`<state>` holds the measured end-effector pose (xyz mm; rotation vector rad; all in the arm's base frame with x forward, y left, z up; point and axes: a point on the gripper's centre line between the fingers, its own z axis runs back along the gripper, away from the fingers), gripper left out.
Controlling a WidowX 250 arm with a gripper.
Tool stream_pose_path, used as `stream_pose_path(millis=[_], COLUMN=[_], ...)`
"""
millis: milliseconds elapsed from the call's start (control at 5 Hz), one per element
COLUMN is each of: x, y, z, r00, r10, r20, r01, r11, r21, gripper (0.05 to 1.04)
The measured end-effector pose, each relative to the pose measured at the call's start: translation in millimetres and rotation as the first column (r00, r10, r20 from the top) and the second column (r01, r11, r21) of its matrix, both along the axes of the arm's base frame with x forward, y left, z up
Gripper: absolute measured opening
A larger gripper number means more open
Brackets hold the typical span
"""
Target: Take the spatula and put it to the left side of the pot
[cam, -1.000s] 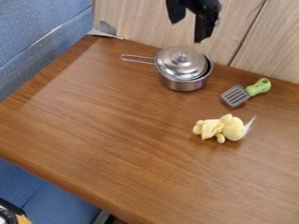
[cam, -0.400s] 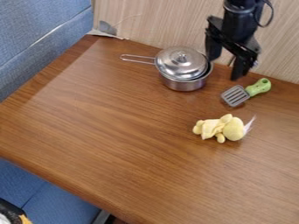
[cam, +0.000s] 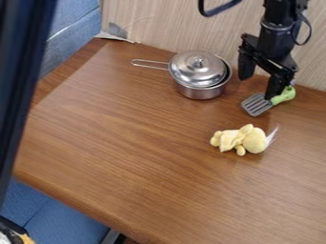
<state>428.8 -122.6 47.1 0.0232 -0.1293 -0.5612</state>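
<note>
The gripper (cam: 257, 86) hangs at the upper right, its two fingers spread apart with nothing held between them. One finger overlaps the spatula (cam: 256, 105) in the view, near where its grey slotted head meets the green handle; whether they touch I cannot tell. Left of the gripper stands the silver pot (cam: 202, 91), its lid on and its wire handle pointing left. The spatula lies to the right of the pot on the table.
A yellow plush toy (cam: 240, 139) lies on the wooden table (cam: 127, 143), below the spatula. A panelled wall (cam: 178, 28) runs behind the table. A dark, blurred bar (cam: 22, 71) crosses the left edge of the view.
The gripper has come in from the top edge and moved right and down to the spatula. A dark bar has appeared at the left. Pot, spatula and toy have kept their places.
</note>
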Motion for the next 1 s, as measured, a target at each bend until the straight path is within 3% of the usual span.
stream_pose_path(millis=[400, 800, 1000], x=[1, 2, 0], y=[-13, -14, -14], z=[-21.9, -23.6, -23.3], r00=[0.997, 0.996, 0.996], r10=[-0.055, -0.073, -0.075], r20=[-0.051, -0.043, -0.042], r01=[0.056, 0.073, 0.075], r11=[0.998, 0.997, 0.997], r21=[0.012, 0.004, 0.000], gripper=[0.948, 0.579, 0.578])
